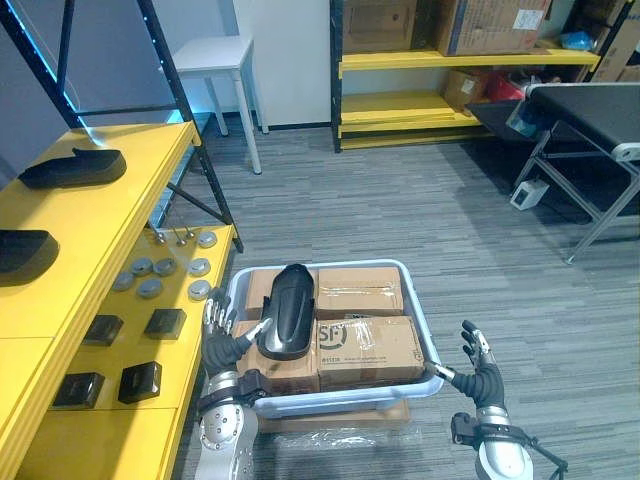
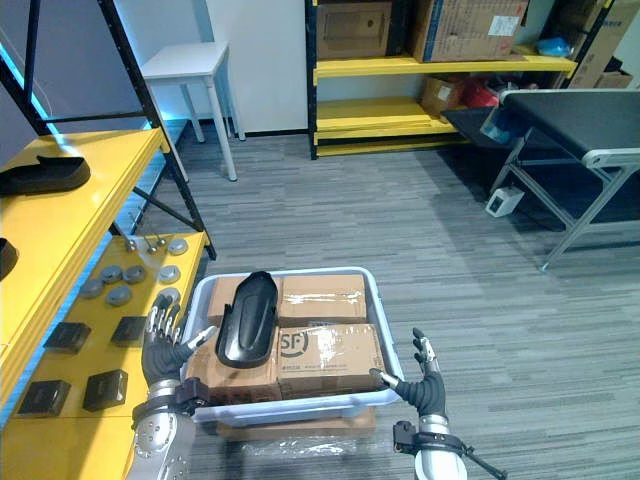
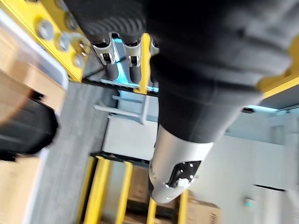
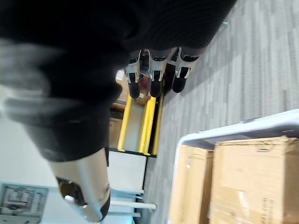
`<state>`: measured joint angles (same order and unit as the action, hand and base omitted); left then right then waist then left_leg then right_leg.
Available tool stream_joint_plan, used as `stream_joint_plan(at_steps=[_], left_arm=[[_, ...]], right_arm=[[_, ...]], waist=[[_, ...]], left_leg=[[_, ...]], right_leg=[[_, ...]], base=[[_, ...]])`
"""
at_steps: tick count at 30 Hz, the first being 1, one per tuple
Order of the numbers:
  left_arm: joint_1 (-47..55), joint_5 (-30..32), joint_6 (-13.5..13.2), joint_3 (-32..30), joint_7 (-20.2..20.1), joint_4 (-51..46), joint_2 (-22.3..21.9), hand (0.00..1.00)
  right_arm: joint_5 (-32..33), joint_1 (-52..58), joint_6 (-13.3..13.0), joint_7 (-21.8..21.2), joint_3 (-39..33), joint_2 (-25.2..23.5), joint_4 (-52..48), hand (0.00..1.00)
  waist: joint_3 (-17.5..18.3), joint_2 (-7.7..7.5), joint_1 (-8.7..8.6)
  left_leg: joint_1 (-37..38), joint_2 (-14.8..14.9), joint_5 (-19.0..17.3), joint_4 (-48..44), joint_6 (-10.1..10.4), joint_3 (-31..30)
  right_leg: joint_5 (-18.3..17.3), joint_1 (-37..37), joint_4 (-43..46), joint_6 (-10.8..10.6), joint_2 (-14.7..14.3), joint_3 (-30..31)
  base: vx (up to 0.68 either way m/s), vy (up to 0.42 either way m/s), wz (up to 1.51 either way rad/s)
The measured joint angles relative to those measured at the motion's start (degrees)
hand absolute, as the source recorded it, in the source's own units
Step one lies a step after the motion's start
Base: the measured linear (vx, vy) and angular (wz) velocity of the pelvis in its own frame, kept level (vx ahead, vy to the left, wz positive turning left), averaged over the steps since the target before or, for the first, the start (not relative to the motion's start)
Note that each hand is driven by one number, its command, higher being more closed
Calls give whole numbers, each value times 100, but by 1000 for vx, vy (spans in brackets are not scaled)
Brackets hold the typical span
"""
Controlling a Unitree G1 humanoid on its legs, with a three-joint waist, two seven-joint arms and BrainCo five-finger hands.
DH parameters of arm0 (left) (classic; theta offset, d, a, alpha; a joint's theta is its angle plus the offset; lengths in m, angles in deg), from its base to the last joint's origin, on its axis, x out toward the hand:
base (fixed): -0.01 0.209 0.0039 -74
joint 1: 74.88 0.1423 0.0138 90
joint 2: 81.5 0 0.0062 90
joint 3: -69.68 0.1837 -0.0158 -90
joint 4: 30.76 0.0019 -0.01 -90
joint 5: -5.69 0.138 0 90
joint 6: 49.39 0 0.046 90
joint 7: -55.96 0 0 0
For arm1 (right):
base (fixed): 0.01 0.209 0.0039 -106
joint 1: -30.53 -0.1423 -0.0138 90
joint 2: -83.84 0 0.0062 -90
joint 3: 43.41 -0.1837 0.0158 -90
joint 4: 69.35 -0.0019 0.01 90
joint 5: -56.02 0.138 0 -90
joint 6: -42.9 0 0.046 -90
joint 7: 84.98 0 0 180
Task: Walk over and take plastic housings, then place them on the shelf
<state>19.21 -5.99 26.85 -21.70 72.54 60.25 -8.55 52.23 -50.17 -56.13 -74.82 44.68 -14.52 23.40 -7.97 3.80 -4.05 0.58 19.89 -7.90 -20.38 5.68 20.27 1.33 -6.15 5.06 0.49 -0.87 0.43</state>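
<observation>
Atop boxes, one black housing lay ungrasped; two more housings sat on the shelf; our left robot hand and right robot hand were spread wide.

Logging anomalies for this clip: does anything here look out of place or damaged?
Nothing looks spilled or damaged. The black housing lies loose across the sealed cardboard boxes in the tote, beside the left hand.

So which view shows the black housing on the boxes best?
The left eye view: the whole housing lies on the cardboard boxes, the left hand beside it. The right eye view matches; the left wrist view catches a dark part.
</observation>
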Motion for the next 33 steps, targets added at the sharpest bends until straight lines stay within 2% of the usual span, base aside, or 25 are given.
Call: stream_joint_plan(at_steps=[1, 2, 3, 4, 6, 8, 12, 17, 20, 24, 27, 29, 33], left_arm=[[-15, 9, 3, -31, 14, 92, 0, 0], [-4, 110, 40, -157, 82, 278, 6, 0], [5, 221, 98, -279, 155, 427, 38, 0], [44, 406, 144, -345, 219, 568, 151, 0], [64, 558, 214, -387, 231, 814, 284, 0], [118, 765, 384, -438, 287, 1271, 505, 0], [293, 1086, 437, -436, 293, 1486, 583, 0], [-59, 1047, 435, -375, 267, 2040, 673, 0], [-245, 830, 414, -292, 233, 2342, 794, 0], [-440, 478, 327, -141, 205, 2807, 868, 0], [-689, 257, 288, -1, 201, 3174, 903, 0], [-803, 160, 263, 71, 199, 3301, 904, 0], [-923, 20, 214, 72, 206, 3493, 896, 0]], right_arm=[[0, -74, 20, 10, 0, -4, 119, 0], [-2, -248, 79, 59, 9, -24, 340, 0], [-2, -450, 115, 112, 33, -12, 582, 0], [-5, -694, 160, 190, 82, 37, 880, 0], [-5, -841, 215, 248, 178, 28, 1060, 0], [-15, -1184, 249, 355, 256, -23, 1284, 0], [-169, -1945, 400, 585, 181, -144, 1755, 0], [-508, -4066, 670, 1129, -260, -144, 2939, 0], [-572, -5380, 787, 1452, -516, 5, 3469, 0], [-573, -6520, 839, 1814, -716, 398, 4147, 0], [-568, -6985, 929, 1927, -716, 720, 4831, 0], [-568, -7023, 1005, 1990, -715, 780, 4952, 0], [-587, -7018, 1087, 2199, -718, 748, 5002, 0]], waist=[[-20, -2, 19], [-51, 1, 60], [-99, 11, 156], [-169, 36, 302], [-196, -28, 356], [-241, -60, 491], [-354, -129, 661], [-861, -232, 964], [-1230, -233, 1155], [-1543, -222, 1260], [-1619, -221, 1354], [-1715, -219, 1413], [-1817, -225, 1416]], left_leg=[[-99, -139, -95, 15, -4, -156], [-337, -398, -147, 93, 6, -423], [-487, -611, -106, 373, -35, -579], [-444, -725, 37, 645, 24, -636], [-425, -861, 67, 817, -7, -639], [-442, -1110, 222, 989, -139, -666], [-649, -1348, 304, 1063, -235, -916], [-1133, -1516, 617, 1306, -283, -1232], [-1360, -1568, 783, 1446, -303, -1288], [-1687, -1596, 884, 1452, -339, -1414], [-1958, -1625, 953, 1473, -387, -1416], [-2026, -1624, 967, 1470, -400, -1417], [-2196, -1637, 991, 1459, -412, -1421]], right_leg=[[0, 55, -35, -1, 40, -29], [3, 124, -85, -6, 132, -127], [7, 131, -85, -55, 189, -182], [-39, 106, -103, -156, 216, -198], [6, 229, -291, -237, 360, -357], [303, 346, -628, -367, 618, -560], [450, 431, -949, -512, 822, -878], [555, 51, -983, -562, 931, -1240], [640, -181, -986, -580, 973, -1353], [847, -457, -986, -590, 990, -1502], [993, -736, -986, -607, 1014, -1511], [1061, -814, -986, -641, 1014, -1511], [1084, -975, -985, -635, 1018, -1509]], base=[[-65, 77, 48], [-86, 130, 40], [-127, 178, 24], [-114, 157, 9], [-59, 132, 16], [1, 148, 24], [58, 77, 39], [27, 29, 38], [1, 37, 19], [-3, 47, 15], [-16, 58, 2], [-8, 24, -1], [0, 0, 0]])
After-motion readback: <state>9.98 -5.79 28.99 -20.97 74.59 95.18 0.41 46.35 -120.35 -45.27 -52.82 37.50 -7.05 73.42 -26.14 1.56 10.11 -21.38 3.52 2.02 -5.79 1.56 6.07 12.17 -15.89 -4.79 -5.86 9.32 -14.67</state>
